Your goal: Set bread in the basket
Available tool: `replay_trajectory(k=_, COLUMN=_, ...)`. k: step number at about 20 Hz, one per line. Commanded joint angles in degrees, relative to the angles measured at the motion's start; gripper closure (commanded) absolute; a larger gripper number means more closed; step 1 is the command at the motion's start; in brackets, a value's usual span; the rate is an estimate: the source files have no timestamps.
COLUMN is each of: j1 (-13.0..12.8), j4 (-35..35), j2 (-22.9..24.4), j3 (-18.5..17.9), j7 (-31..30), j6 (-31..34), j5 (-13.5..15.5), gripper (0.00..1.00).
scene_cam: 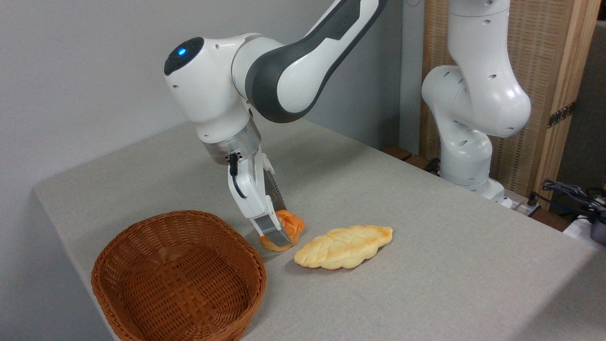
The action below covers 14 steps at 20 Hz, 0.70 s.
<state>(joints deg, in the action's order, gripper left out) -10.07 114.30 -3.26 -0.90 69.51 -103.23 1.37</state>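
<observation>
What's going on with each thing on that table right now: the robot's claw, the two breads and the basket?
gripper: down at the table, fingers around the bun; whether it is clamped is unclear.
orange bun: on the table, between the fingers, beside the basket.
braided loaf: lying flat, untouched.
basket: upright, empty.

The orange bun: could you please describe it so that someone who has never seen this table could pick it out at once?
Start at the brown wicker basket at the table's near left corner. Just right of its far rim, the gripper comes down on a small round orange bun. Unlike the longer, pale-yellow braided loaf lying to its right, it is compact, deeper orange and partly hidden by the gripper.
</observation>
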Motion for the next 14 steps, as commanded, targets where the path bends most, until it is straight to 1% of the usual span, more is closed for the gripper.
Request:
replay_trajectory(k=1, j1=-0.48, j4=0.31, j2=0.09, j3=-0.07, j7=0.98, j6=-1.18, j5=-1.02, gripper=0.41)
replay_trajectory(k=2, j1=-0.48, j4=0.31, j2=0.09, j3=-0.07, j7=0.89, j6=-1.18, j5=-1.02, gripper=0.53)
replay_trajectory(k=4, j1=-0.48, j4=0.31, j2=0.09, j3=-0.07, j7=0.89, j6=-1.18, j5=-1.11, gripper=0.59)
replay_trajectory(k=14, j1=-0.57, j4=0.31, j2=0.18, j3=0.02, j7=0.89, j6=-1.09, j5=-1.02, gripper=0.6)
